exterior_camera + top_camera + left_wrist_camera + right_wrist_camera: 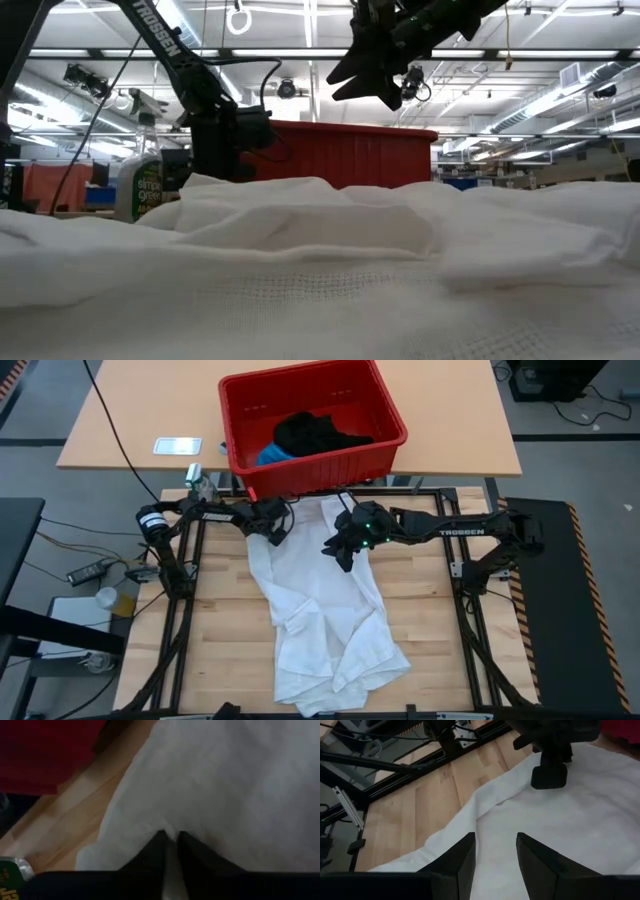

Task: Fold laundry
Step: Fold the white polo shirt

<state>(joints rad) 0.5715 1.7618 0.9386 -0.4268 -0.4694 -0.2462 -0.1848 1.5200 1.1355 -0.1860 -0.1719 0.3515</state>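
A white garment point(325, 610) lies crumpled on the wooden table point(430, 620), reaching from under the red basket point(390, 435) toward the near edge. Inside the basket lie a black garment point(315, 432) and a bright blue one point(270, 456). My left gripper point(272, 528) is down at the white garment's far left edge, shut on it. My right gripper point(340, 550) hangs open above the garment's far middle, clear of the cloth in the low view point(372, 75), with nothing between its fingers point(495, 855). My left gripper pinches a small raised fold of the white garment point(171, 834) between its two fingertips, close to the cloth's left edge point(107, 827). The fingers slant down onto it from the table's left side. The garment lies slack on the table around the pinch.
The basket stands on a second table at the far side, its near wall over the garment's far end. A bottle point(197, 478) stands at the far left, beside the left arm's base. Black frame rails point(190, 620) run along the table's left and right sides.
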